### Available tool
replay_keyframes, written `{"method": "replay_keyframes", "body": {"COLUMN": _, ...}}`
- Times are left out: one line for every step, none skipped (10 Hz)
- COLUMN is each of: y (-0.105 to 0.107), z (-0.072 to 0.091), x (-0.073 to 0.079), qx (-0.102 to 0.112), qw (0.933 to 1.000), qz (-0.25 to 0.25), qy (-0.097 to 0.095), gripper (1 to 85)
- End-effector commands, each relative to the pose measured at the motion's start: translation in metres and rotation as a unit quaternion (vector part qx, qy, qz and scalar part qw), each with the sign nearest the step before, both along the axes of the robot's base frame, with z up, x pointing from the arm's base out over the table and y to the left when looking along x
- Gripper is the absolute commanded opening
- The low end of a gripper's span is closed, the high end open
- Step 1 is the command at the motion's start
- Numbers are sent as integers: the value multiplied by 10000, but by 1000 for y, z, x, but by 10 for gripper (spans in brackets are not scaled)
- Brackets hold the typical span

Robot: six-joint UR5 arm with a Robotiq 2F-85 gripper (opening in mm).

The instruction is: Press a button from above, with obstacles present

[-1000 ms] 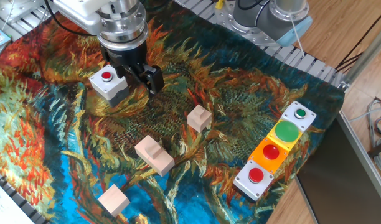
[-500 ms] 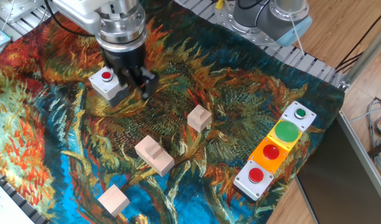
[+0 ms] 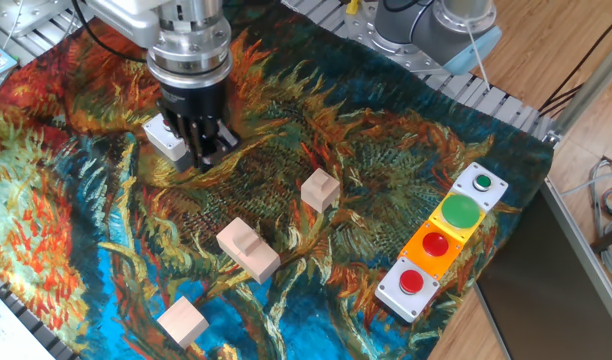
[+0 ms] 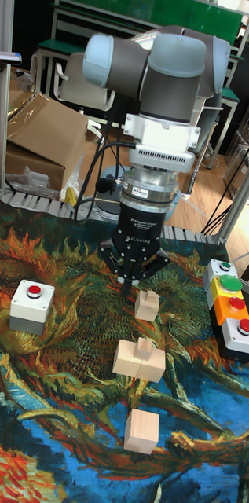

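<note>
The button (image 4: 34, 291) lies toward the table's left edge from the raised gripper (image 4: 136, 283), whose fingers are closed.

Grey-jointed arm (image 4: 151, 63) with blue caps, ribbed silver wrist, black cables, black claw (image 4: 137, 277).

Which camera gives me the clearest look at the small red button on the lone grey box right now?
The tall fixed view: the red button sits in plain sight on top of its grey box, clear of the end effector. In the fixed view the end effector covers the button, leaving part of the box's top and front visible.
</note>
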State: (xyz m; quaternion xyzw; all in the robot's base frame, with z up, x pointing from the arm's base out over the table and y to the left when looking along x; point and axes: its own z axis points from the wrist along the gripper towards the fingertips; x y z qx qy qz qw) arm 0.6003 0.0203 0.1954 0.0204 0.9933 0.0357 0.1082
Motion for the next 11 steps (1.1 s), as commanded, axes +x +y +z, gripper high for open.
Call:
{"method": "replay_keyframes", "body": {"y": 9, "z": 5, "x": 13, "qx": 169, "qw": 9994, "qz": 111, "qy": -268, "gripper": 13}}
{"method": "replay_keyframes", "body": {"y": 7, "z": 5, "x": 11, "qx": 148, "qw": 9996, "qz": 48, "qy": -224, "gripper": 13}}
{"method": "replay_keyframes", "body": {"y": 3, "z": 1, "x": -2, "qx": 104, "qw": 9999, "qz": -113, "qy": 33, "gripper": 13}}
{"method": "replay_keyframes", "body": {"y": 8, "z": 0, "x": -10, "qx": 155, "qw": 9997, "qz": 95, "qy": 187, "gripper": 13}}
{"method": "replay_keyframes", "body": {"y": 2, "z": -1, "x": -16, "qx": 59, "qw": 9995, "qz": -36, "qy": 304, "gripper": 13}}
{"method": "replay_keyframes", "body": {"y": -1, "z": -3, "x": -28, "qx": -38, "qw": 9985, "qz": 180, "qy": 522, "gripper": 13}}
{"method": "replay_keyframes", "body": {"y": -2, "z": -2, "x": -18, "qx": -56, "qw": 9993, "qz": 130, "qy": 341, "gripper": 13}}
{"method": "replay_keyframes", "body": {"y": -13, "z": -2, "x": -15, "qx": -315, "qw": 9985, "qz": 346, "qy": 266, "gripper": 13}}
{"method": "replay_keyframes", "body": {"y": -5, "z": -3, "x": -21, "qx": -167, "qw": 9979, "qz": 493, "qy": 383, "gripper": 13}}
{"method": "replay_keyframes", "body": {"y": -7, "z": -3, "x": -24, "qx": -216, "qw": 9972, "qz": 570, "qy": 427, "gripper": 13}}
{"method": "replay_keyframes", "body": {"y": -6, "z": -3, "x": -24, "qx": -204, "qw": 9973, "qz": 548, "qy": 436, "gripper": 13}}
